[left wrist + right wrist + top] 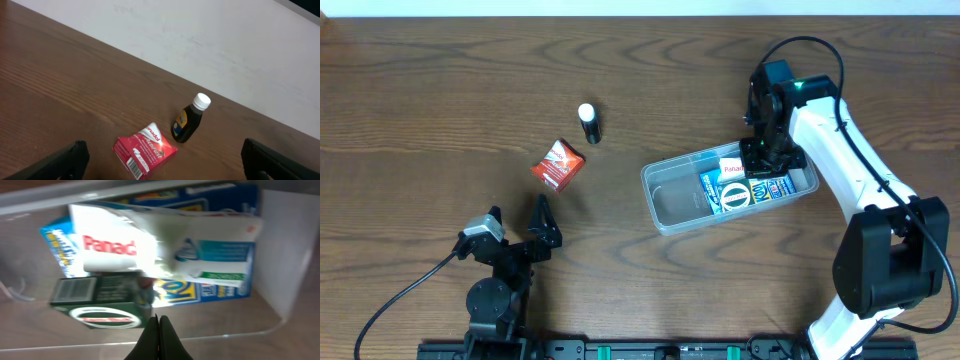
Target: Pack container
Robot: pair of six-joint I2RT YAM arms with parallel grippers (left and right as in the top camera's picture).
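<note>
Boxes (745, 188) are packed in container (658, 205); red box (557, 165) and bottle (589, 124) are left outside, 10 o'clock. Left fingers (542, 210) released; right fingers (150, 342) clenched, empty.

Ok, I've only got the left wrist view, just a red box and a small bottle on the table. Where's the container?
Observer: The container lies to the right of the red box, well clear of it.
Operator: Anything in it?
Observer: Yes, small boxes fill its right end, among them a white Panadol box and a green box.
Operator: And the right gripper?
Observer: The right gripper is shut on nothing, tips pointing at those boxes.
</note>
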